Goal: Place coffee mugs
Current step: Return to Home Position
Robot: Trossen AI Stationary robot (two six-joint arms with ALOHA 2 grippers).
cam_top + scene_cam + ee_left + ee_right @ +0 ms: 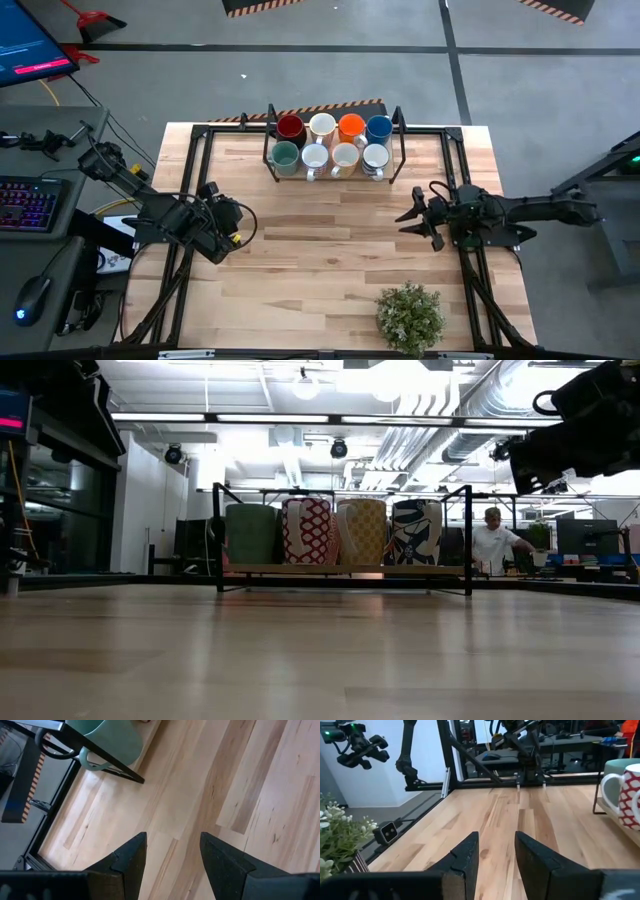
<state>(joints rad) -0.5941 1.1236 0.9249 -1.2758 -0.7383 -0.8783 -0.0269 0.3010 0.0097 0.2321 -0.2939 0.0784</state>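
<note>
While eight mugs (345, 156) stand in two rows of four in the rack (340, 570) at the table's (330, 250) far edge, the left gripper (173, 837) at the left side and the right gripper (495, 836) at the right side are both spread and empty.

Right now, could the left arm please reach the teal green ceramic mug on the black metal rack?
Probably yes: the left gripper is open, bare table leads to the teal mug, though the rack's frame bar crosses close by it.
</note>
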